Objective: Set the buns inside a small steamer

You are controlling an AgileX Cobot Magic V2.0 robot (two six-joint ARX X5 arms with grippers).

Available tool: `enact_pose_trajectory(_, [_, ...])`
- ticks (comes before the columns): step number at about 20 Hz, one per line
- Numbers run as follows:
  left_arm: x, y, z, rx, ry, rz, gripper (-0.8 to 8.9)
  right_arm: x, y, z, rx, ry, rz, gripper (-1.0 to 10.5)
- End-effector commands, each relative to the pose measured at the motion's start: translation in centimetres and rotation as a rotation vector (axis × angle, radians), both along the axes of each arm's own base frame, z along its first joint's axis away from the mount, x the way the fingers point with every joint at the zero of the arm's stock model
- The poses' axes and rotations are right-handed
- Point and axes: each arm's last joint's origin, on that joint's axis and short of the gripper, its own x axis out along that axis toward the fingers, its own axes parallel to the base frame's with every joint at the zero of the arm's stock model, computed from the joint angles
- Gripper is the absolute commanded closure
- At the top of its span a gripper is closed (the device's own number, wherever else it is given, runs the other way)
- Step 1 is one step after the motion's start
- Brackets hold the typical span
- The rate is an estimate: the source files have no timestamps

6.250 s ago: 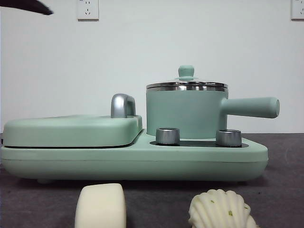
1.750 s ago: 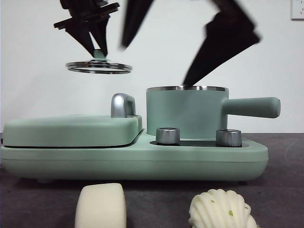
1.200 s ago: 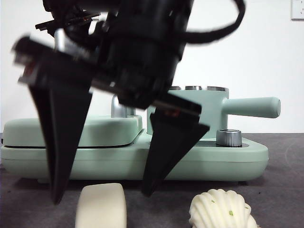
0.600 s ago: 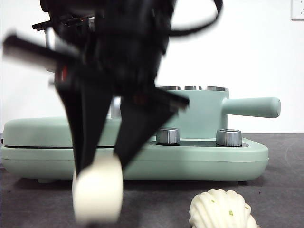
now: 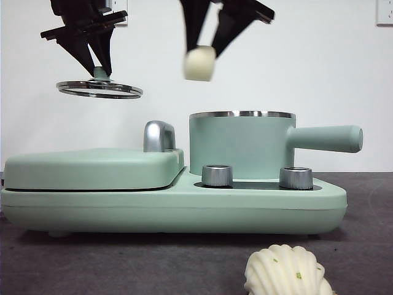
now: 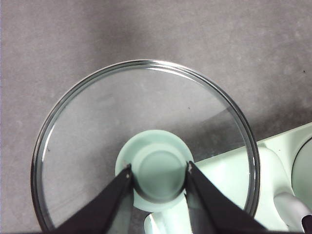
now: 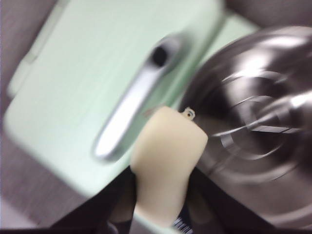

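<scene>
Above open steel-rimmed steamer (image 5: 241, 144): right tool (image 5: 209, 44) clamps smooth cream bun (image 5: 200, 62). Left tool (image 6: 158, 181) grips round glass lid (image 6: 97, 126) by mint knob. Ridged bun (image 5: 285, 270) on surface.

A mint-green cooker base (image 5: 184, 212) sits on the dark grey table (image 5: 61, 264) before a white wall (image 5: 319, 67). Its flat griddle lid (image 5: 92, 167) bears a chrome handle (image 5: 158, 136), and two steel knobs (image 5: 217, 175) stand at the front. A wall socket (image 5: 385, 12) shows at the upper corner.
</scene>
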Motion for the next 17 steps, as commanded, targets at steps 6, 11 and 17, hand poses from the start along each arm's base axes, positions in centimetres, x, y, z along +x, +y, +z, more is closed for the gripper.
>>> enact_pose_trajectory(6, [-0.6, 0.1, 1.7, -0.015, -0.068, 0.0, 7.95, 5.8, -0.7, -3.8, -0.032, 0.087, -0.025, 8.1])
enact_pose_trajectory(11, [-0.6, 0.1, 1.7, -0.016, -0.067, 0.001, 7.95, 7.4, -0.3, -7.1, -0.084, 0.16, -0.027, 8.1])
enact_pose_trajectory(17, [-0.6, 0.1, 1.7, -0.018, -0.066, 0.004, 7.95, 7.9, -0.6, -7.9, -0.134, 0.162, -0.049, 7.1])
